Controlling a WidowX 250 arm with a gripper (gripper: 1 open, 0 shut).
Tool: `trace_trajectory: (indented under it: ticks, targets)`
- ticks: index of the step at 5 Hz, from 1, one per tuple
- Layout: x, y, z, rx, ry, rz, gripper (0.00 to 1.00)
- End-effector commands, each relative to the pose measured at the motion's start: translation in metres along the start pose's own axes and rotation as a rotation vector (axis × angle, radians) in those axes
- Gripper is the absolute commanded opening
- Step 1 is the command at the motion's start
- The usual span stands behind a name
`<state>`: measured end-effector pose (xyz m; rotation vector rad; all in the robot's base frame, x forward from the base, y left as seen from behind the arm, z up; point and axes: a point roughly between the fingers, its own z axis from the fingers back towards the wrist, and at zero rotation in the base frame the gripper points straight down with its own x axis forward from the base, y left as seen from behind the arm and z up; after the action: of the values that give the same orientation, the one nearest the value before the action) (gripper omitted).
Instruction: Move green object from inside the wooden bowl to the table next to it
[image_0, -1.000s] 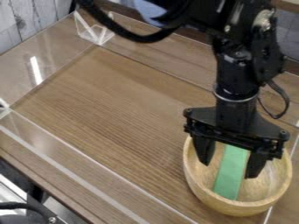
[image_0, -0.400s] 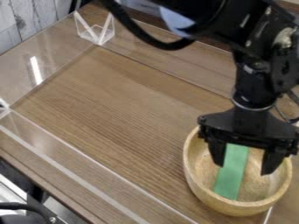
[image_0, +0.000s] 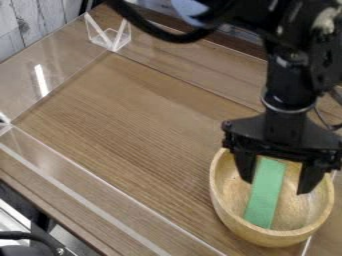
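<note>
The green object (image_0: 267, 193), a flat bright green bar, lies slanted inside the light-tan wooden bowl (image_0: 230, 211) at the lower right of the brown wood-grain table (image_0: 134, 120). My black gripper (image_0: 281, 170) hangs over the bowl, pointing down, its fingers (image_0: 246, 166) spread wide on either side of the bar's upper end. The jaws stand open and hold nothing. The bar's top end sits between the fingertips; whether they touch it I cannot tell.
Low clear acrylic walls (image_0: 54, 70) edge the table at the left and front. A small clear bracket (image_0: 107, 35) stands at the far left corner. The black arm (image_0: 301, 60) rises above the bowl at the upper right.
The gripper shifted a little to the right over the bowl and turned slightly. The green bar lies where it was, and the jaws have stayed open.
</note>
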<state>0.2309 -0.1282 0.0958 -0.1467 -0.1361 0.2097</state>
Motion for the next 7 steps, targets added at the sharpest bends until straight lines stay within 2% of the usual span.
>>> trace_trajectory:
  ticks: [1, 2, 4, 7]
  targets:
    - [0.011, 0.008, 0.010, -0.035, -0.028, -0.028, 1.00]
    - [0.011, 0.014, 0.006, -0.040, -0.014, -0.046, 1.00]
    - [0.029, 0.011, 0.010, -0.054, -0.007, -0.076, 1.00]
    - [0.017, -0.001, -0.019, 0.000, 0.020, 0.032, 1.00]
